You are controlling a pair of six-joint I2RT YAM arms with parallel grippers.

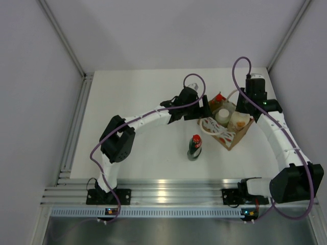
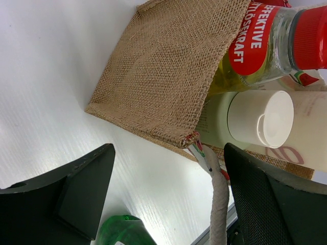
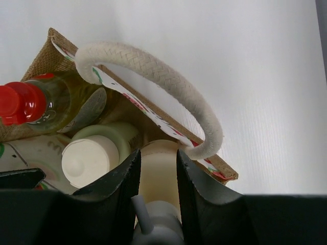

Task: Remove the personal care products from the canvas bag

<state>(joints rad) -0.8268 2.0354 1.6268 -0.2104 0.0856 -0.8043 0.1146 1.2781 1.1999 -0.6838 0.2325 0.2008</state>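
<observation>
Canvas bag (image 1: 232, 137) sits right of centre in your overhead view, on the white table (image 1: 143, 102), with three bottles inside it. Your right gripper (image 3: 158, 155) reaches in from the bag's upper right. Its wrist view shows both fingers (image 3: 120, 184) pressed against the pale cylinder (image 3: 158, 176), clamped on it under the arch of the rope handle (image 3: 168, 87). Left of that cylinder you see the cream bottle (image 3: 89, 158) with its white cap and, at the left edge of the frame, the yellow bottle (image 3: 46, 104) with its red cap. Your left gripper (image 1: 203, 108) hovers just beside the bag's upper left side, jaws spread wide and holding nothing. The dark green bottle (image 1: 194, 148) stands upright on the table, lower left of the bag and apart from it.
</observation>
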